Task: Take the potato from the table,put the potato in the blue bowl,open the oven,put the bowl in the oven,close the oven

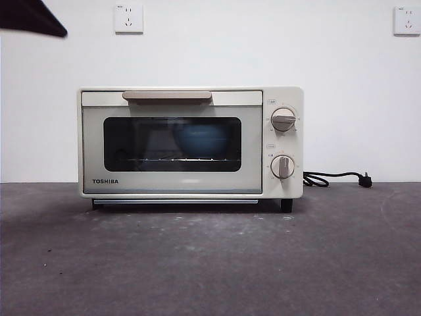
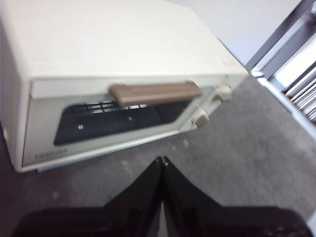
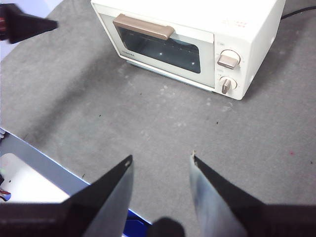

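Observation:
The cream-white oven (image 1: 191,141) stands on the dark grey table (image 1: 210,263) with its door shut. Through the dark glass I see the blue bowl (image 1: 200,141) on the rack inside. The potato is hidden. My left gripper (image 2: 162,160) is shut on nothing, raised above the table in front of the oven (image 2: 113,89), well to the left of its beige handle (image 2: 155,93). It shows as a black tip (image 1: 33,18) at the top left of the front view. My right gripper (image 3: 162,160) is open and empty, high above the table, well back from the oven (image 3: 192,42).
A black power cord with plug (image 1: 335,178) lies on the table right of the oven. Two knobs (image 1: 283,120) sit on the oven's right panel. Wall sockets (image 1: 128,18) are behind. A table edge with a white surface (image 3: 29,177) lies near the right gripper.

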Tool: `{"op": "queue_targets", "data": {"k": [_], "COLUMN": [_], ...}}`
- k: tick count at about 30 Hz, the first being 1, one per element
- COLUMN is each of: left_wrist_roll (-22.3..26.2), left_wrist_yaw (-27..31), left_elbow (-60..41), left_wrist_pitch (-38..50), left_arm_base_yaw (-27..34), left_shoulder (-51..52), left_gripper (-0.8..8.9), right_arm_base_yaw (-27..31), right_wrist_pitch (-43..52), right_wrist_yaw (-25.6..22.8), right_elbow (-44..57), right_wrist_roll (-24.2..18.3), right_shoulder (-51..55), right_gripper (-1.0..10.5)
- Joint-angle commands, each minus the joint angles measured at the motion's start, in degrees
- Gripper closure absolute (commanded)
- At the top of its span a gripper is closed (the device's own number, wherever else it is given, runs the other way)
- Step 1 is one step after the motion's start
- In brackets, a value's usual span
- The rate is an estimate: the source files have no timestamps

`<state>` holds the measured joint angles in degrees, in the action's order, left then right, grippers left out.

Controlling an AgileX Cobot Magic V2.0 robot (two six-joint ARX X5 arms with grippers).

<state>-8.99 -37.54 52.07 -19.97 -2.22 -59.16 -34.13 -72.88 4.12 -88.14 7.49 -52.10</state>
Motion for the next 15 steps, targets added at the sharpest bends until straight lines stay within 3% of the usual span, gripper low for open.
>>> {"op": "queue_targets", "data": {"k": [1, 15], "left_wrist_roll": [3.5, 6.2], "left_wrist_yaw": [2.7, 12.3], "left_elbow": [-0.2, 4.0], "left_wrist_pitch": [-6.4, -34.0], "left_arm_base_yaw": [-2.1, -6.1], "left_shoulder": [5.6, 25.4], "left_gripper": [8.21, 8.21], "right_arm_base_yaw": [-0.1, -0.1], "right_wrist_pitch": [-0.3, -3.6], "right_wrist_yaw": [0.1, 0.1], "right_elbow": [0.0, 0.0], "right_wrist_roll": [-0.1, -1.6], "right_shoulder": [-0.5, -2.3], "right_gripper": [7.6, 7.6]}}
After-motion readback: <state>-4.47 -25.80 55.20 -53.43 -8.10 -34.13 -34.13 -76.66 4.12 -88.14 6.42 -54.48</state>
